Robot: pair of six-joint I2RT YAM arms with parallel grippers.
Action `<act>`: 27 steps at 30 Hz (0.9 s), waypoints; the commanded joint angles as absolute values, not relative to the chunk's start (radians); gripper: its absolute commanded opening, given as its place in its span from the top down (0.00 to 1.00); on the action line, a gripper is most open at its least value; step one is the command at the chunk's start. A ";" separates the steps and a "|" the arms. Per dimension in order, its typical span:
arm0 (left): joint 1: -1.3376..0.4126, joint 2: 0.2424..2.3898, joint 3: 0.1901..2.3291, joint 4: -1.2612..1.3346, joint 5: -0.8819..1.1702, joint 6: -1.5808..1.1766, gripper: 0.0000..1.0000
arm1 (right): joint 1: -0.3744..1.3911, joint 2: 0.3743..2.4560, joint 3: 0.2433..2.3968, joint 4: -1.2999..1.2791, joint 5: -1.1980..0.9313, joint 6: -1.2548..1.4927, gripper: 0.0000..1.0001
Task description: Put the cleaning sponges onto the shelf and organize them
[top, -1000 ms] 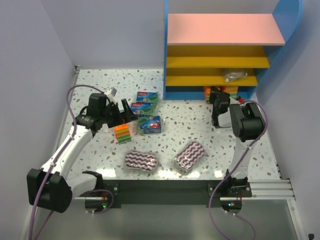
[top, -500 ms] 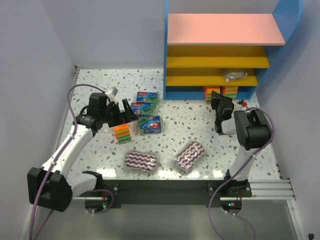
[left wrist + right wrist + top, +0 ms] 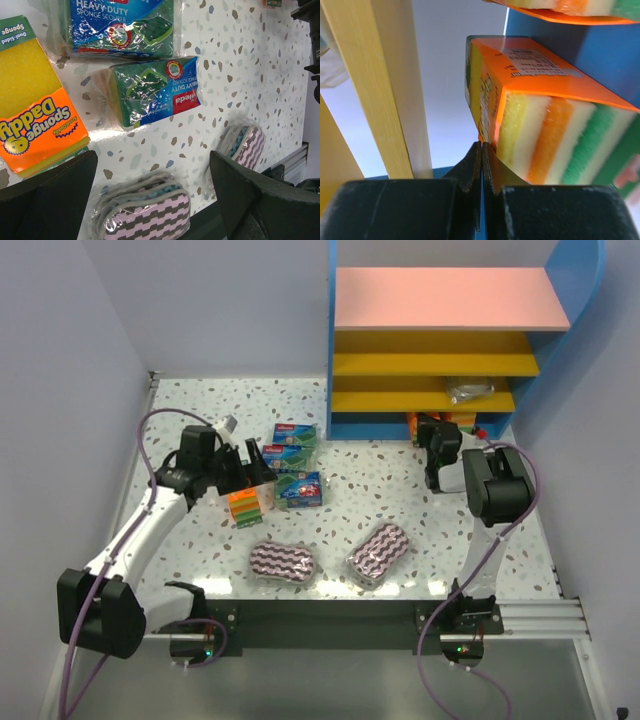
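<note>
Here, right end effector [image 3: 481,148] closed, striped sponge pack [image 3: 540,125] just beyond

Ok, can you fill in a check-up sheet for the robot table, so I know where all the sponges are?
Surface: speckled table, six packs lying on it.
Job's things: shelf holds a silvery scourer pack on a yellow board and orange sponge packs at the bottom; on the table lie one Sponge Daddy pack, three green-blue scourer packs, two purple striped pads.
Clutter: nothing seen.
Grippers: left gripper open over the table packs; right gripper shut, empty, tips beside an orange pack in the shelf.
Cables: purple cables loop along both arms.
Surroundings: lilac walls.
</note>
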State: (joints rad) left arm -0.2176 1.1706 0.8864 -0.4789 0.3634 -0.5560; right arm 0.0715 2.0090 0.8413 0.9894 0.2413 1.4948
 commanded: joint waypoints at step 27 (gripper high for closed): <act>-0.222 1.216 0.945 -0.429 0.390 -0.531 0.00 | 0.040 2.019 0.813 1.243 0.170 1.471 1.00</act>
